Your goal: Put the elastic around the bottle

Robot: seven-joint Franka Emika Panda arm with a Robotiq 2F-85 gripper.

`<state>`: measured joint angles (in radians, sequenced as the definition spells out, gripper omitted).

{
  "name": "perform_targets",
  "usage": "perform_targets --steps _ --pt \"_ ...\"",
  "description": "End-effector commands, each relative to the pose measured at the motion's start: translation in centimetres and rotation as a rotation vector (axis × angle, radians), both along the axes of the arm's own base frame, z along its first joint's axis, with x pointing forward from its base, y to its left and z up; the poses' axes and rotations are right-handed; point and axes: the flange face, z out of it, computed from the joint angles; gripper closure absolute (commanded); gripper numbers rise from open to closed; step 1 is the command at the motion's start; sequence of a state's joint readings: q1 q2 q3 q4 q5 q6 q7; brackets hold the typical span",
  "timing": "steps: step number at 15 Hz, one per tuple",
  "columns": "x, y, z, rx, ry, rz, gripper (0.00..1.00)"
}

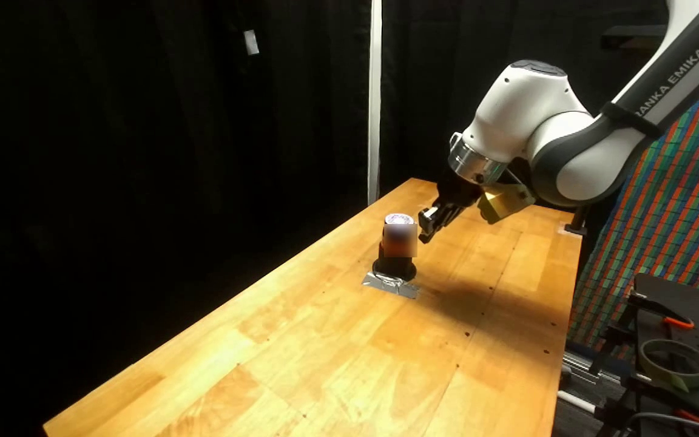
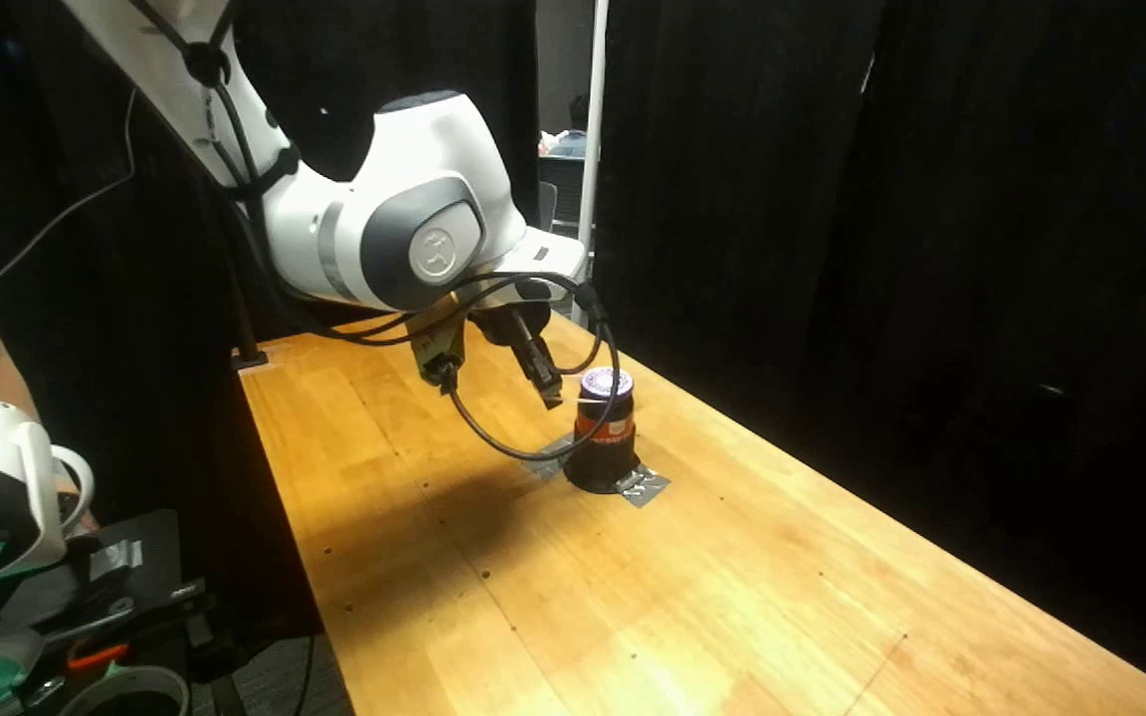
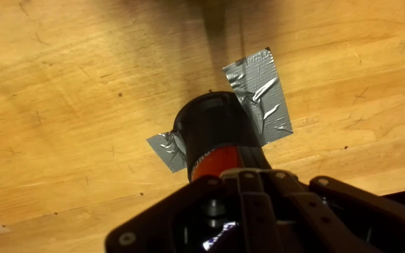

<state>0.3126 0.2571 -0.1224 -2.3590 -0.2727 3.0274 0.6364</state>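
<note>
The small bottle [image 1: 397,246] stands upright on the table, dark with an orange-red band and a pale-patterned top; it also shows in an exterior view [image 2: 617,430] and the wrist view [image 3: 216,160]. My gripper [image 1: 427,229] is beside the bottle's upper part, tilted down, its fingers close together; it also shows in an exterior view [image 2: 549,393] and the wrist view [image 3: 264,179]. The elastic [image 2: 573,401] shows as thin pale lines from the fingertips to the bottle's upper part. A pale band crosses the fingers in the wrist view. Whether it fully circles the bottle is unclear.
Silver tape strips [image 2: 643,487] [image 3: 260,95] hold the bottle's dark base to the wooden table [image 1: 325,340]. A black cable [image 2: 508,452] hangs from the arm in a loop near the bottle. A side cart with a tape roll [image 1: 674,364] stands beyond the table edge.
</note>
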Motion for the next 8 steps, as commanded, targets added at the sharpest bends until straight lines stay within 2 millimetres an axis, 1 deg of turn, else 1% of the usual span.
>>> perform_targets --steps 1,5,8 --pt "-1.7 -0.9 0.3 0.039 -0.091 -0.016 0.96" --pt "-2.2 -2.2 0.3 0.071 -0.173 -0.031 0.94" --pt "-2.9 -2.5 0.2 0.100 -0.223 -0.035 0.95"
